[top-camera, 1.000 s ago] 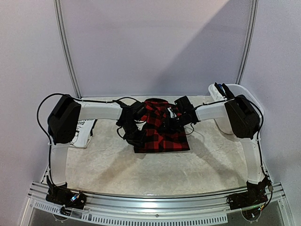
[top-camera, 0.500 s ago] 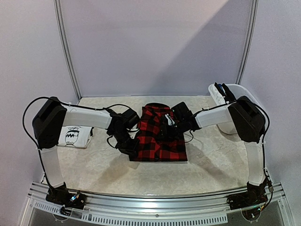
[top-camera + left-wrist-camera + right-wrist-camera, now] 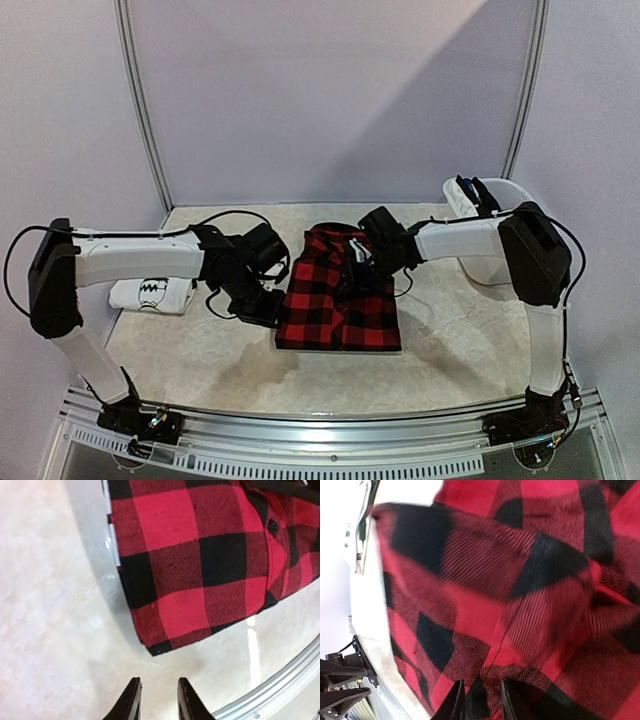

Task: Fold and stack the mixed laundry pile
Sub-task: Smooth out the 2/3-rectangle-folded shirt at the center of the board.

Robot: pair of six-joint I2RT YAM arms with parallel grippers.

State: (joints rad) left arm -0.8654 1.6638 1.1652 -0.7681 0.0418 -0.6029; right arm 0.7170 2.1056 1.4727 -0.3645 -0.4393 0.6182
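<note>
White T-shirt sits folded at far left. Left gripper hangs just off the plaid shirt's near-left corner, jaws slightly apart and empty. The shirt's long axis runs away from the bases. Right gripper is down near the collar end, can't tell if it's pinching. Versus half a second ago, the left elbow has swung outward and the shirt lies flatter.

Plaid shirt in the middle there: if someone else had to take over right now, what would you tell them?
Left gripper: narrowly open, empty, over bare table by the near-left corner of the plaid shirt.
Right gripper: low over the shirt's upper part; grip unclear.
Shirt lies flat mid-table as a rectangle.
White T-shirt lies folded at the left.
Left to do: finish the shirt, stack it, then the dark garments in the white tub.
</note>
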